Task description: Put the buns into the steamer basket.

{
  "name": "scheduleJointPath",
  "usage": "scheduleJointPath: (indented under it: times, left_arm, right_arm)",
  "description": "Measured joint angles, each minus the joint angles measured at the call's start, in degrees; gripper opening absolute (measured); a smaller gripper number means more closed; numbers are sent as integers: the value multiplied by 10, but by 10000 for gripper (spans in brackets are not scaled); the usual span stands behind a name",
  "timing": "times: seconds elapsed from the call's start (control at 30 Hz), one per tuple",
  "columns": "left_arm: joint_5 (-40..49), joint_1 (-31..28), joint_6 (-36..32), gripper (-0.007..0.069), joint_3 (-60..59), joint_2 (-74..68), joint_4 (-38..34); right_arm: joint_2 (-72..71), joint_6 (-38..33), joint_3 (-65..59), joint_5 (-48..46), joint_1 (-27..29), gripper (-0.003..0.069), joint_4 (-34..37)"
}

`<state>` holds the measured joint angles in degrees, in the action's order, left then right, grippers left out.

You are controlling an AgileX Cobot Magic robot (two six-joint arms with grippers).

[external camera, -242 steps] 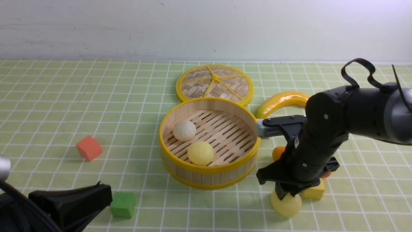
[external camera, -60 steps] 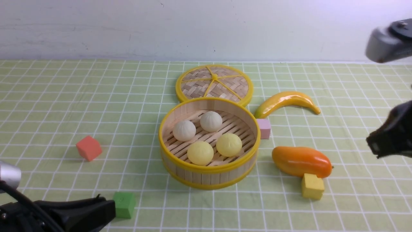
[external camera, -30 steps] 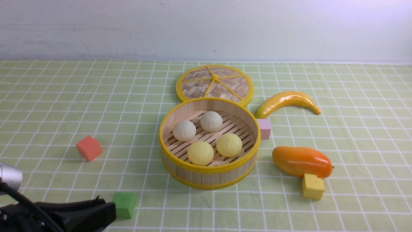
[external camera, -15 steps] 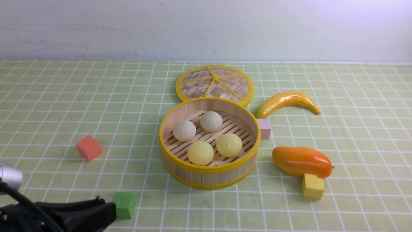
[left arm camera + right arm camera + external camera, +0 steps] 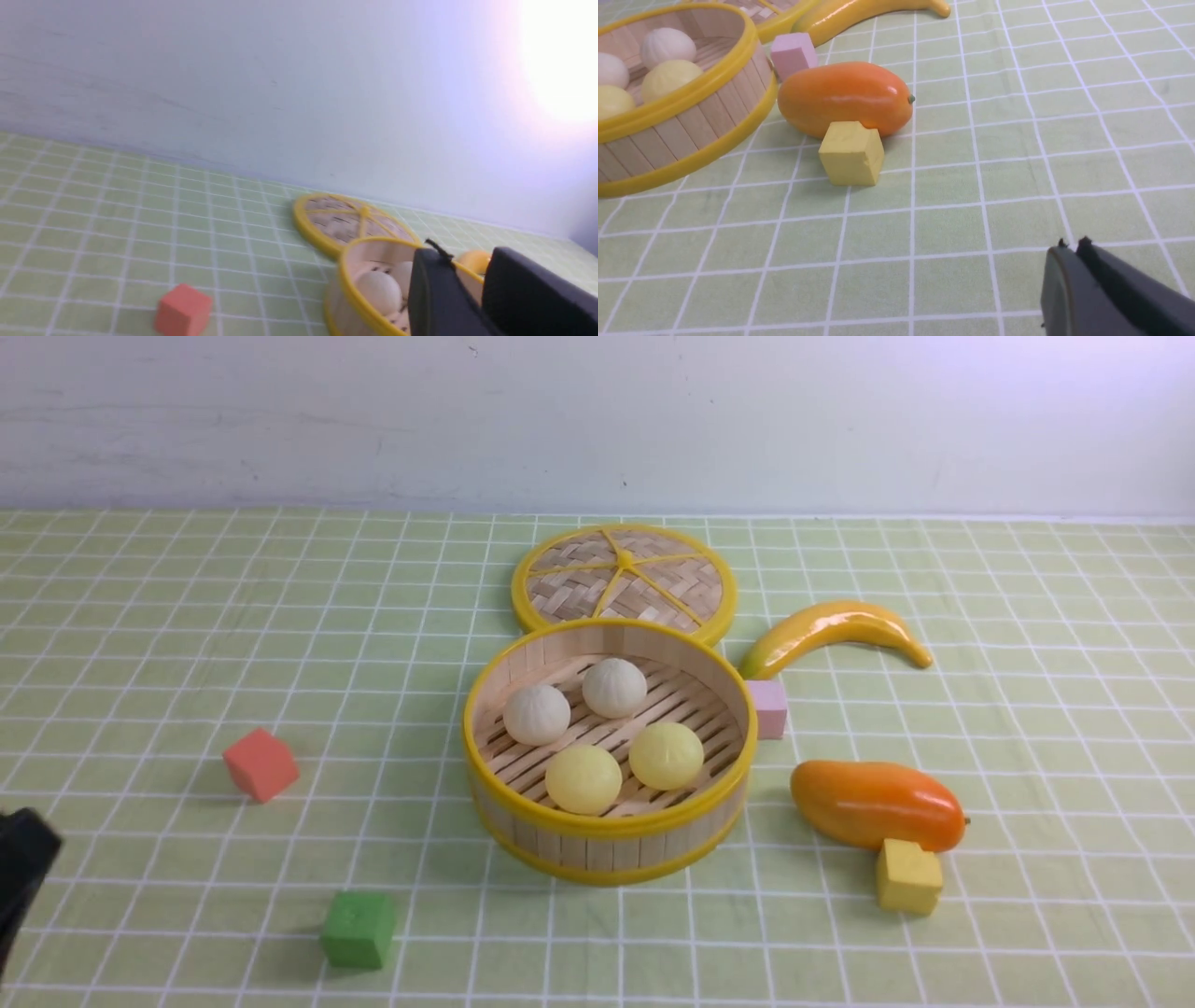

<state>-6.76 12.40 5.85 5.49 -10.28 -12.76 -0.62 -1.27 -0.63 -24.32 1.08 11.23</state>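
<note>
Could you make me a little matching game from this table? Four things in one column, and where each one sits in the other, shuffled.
Things:
1. buns
2. pink cube
3. yellow cube
4. lid

Places:
A. just in front of the mango, on the robot's side
B. behind the steamer basket, toward the wall
C. inside the steamer basket
D. by the steamer basket's right side, near the banana's tip

Pairs: 1-C, 2-D, 3-A, 4-B

Matte black claw (image 5: 1069,252) fingers, smooth-sided
</note>
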Motion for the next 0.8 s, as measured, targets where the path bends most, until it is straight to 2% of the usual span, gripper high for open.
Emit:
scheduleJointPath:
  times: [0.07, 0.2, 0.33, 0.53, 0.8]
  left_arm:
    - [48, -39, 12, 102, -28, 52, 10]
    - [157, -74, 19, -6, -67, 104, 29]
    - [275, -80, 22, -13, -73, 109, 42]
    - [283, -80, 76, -13, -73, 109, 36]
    - [283, -80, 89, -13, -73, 109, 35]
  right_arm:
    - [0, 0, -1, 1, 0, 23, 0]
    - [0, 0, -1, 2, 0, 29, 0]
    - [0, 0, -1, 3, 0, 32, 0]
    - [0, 0, -1, 4, 0, 40, 0]
    - [0, 0, -1, 4, 0, 52, 0]
